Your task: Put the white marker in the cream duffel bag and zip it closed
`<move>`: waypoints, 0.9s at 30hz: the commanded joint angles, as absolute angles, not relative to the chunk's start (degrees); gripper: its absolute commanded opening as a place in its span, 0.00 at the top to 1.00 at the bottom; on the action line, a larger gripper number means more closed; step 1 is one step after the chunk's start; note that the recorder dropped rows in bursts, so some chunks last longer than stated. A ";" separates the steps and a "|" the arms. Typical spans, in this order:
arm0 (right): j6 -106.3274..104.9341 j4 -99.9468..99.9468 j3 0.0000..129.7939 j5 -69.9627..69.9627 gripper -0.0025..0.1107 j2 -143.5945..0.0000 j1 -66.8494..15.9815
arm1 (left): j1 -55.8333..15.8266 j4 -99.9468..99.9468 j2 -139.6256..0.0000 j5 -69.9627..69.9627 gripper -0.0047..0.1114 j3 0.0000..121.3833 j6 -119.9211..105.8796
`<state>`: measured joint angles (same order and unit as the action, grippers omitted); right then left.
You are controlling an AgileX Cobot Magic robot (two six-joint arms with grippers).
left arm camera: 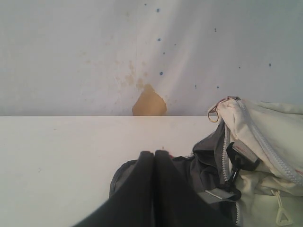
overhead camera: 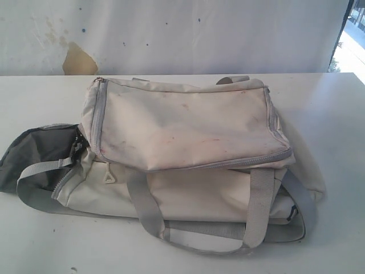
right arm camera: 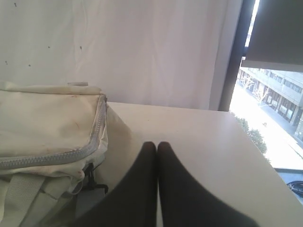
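Both tools are closed, finger against finger, with nothing held. The left tool [left arm camera: 154,154] is held level well above the tabletop [overhead camera: 51,245], back from the end of the cream duffel bag [overhead camera: 188,128] where the dark grey lining [overhead camera: 34,151] spills out. The right tool [right arm camera: 153,144] is also held level well above the tabletop, back from the opposite end of the bag. Neither tool appears in the exterior view.

The bag lies across the middle of the tabletop, its large zippered panel facing up and its grey webbing handles [overhead camera: 145,211] draped toward the near edge. The exposed lining indicates that the opening at the left tool's end is unzipped, and this is probably the entry point for the marker. A cream zipper pull [overhead camera: 107,178] hangs near that opening, within likely reach of the left tool.

The white marker is not visible in any view. Whether it is inside the bag or out of frame cannot be determined. One tool back from each end suggests a ready posture, one side to steady the fabric and the other to draw the zipper.
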<state>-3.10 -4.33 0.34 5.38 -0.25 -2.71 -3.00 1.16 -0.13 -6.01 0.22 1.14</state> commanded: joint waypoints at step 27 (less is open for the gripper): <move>-1.10 -0.39 0.00 6.36 0.98 0.00 -2.83 | -2.99 0.73 0.00 -6.00 0.96 0.00 1.09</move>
